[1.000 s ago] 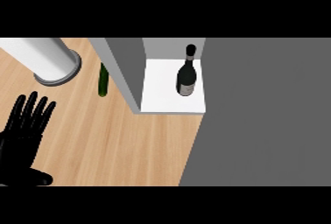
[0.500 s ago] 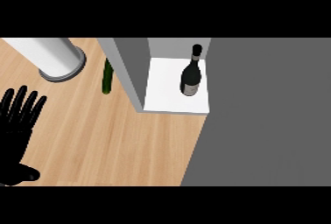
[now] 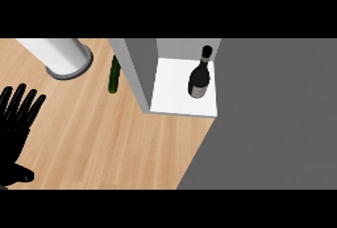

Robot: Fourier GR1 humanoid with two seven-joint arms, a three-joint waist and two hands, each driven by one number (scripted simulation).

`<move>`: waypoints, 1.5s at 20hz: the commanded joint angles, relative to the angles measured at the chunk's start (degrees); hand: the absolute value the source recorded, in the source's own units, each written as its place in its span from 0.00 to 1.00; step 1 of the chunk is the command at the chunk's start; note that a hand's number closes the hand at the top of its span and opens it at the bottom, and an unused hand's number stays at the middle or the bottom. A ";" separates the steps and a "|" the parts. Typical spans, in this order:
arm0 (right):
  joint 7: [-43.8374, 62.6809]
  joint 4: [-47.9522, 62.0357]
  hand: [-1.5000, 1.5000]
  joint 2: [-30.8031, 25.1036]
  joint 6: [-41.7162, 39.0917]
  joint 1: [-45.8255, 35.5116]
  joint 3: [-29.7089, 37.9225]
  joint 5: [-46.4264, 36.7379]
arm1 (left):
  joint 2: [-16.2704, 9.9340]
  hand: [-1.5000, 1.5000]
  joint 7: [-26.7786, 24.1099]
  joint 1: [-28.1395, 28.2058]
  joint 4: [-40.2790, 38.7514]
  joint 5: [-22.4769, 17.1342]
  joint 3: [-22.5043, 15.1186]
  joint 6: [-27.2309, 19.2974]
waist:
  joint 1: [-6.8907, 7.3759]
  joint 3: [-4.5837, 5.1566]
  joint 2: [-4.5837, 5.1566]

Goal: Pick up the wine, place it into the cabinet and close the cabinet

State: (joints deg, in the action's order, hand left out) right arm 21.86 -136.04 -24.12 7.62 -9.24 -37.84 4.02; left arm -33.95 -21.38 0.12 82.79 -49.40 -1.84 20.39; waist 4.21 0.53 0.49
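Observation:
The dark wine bottle stands on the white shelf inside the open cabinet, its neck pointing to the top of the view. No hand touches it. My left hand is at the left edge over the wooden counter, fingers straight and spread, holding nothing, well away from the cabinet. My right hand does not show.
A broad grey panel fills the right side, next to the shelf. A slim green object lies on the counter just left of the cabinet wall. A white and grey cylinder stands at the top left.
My left hand has slid left toward the picture's edge. The cabinet and bottle sit slightly further right in the view. The bottle stays on the shelf.

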 commanded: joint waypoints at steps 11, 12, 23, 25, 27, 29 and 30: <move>13.97 33.49 1.00 23.95 15.32 -44.42 4.08 7.33 | 0.18 0.00 -0.85 2.14 -3.32 -0.52 4.26 2.53 | -2.03 -0.44 -0.47; 12.25 35.55 1.00 23.99 13.46 -44.58 4.40 7.36 | -1.58 0.00 0.36 2.89 -2.96 -1.46 5.93 3.76 | -2.55 -0.48 -0.48; -0.94 52.75 1.00 24.12 9.67 -43.53 12.61 16.83 | 0.25 0.00 1.83 -0.11 -5.46 1.80 7.46 4.44 | -3.61 -0.53 -0.41; -3.56 57.47 1.00 22.88 4.13 -42.55 15.73 16.92 | 1.15 0.00 0.12 4.02 -2.54 2.38 7.60 5.61 | -3.19 -0.55 -0.39; -2.58 58.11 1.00 22.41 2.98 -44.78 18.02 16.85 | -1.02 0.00 3.02 -0.91 -7.67 0.63 10.02 7.23 | -3.76 -0.53 -0.39; -7.16 63.64 1.00 24.00 2.76 -44.82 17.25 14.28 | 2.59 0.00 1.40 -1.13 -6.09 2.65 8.41 4.57 | -3.51 -0.52 -0.30; -5.83 62.75 1.00 22.28 1.85 -44.73 18.82 15.49 | 3.35 0.00 2.15 -1.84 -4.71 3.05 7.61 2.89 | -3.67 -0.53 -0.33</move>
State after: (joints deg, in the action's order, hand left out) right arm 18.04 -79.73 0.01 12.03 -54.36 -23.03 19.80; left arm -32.35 -19.94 -0.45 76.85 -47.18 6.21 25.27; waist 0.85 0.19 -0.77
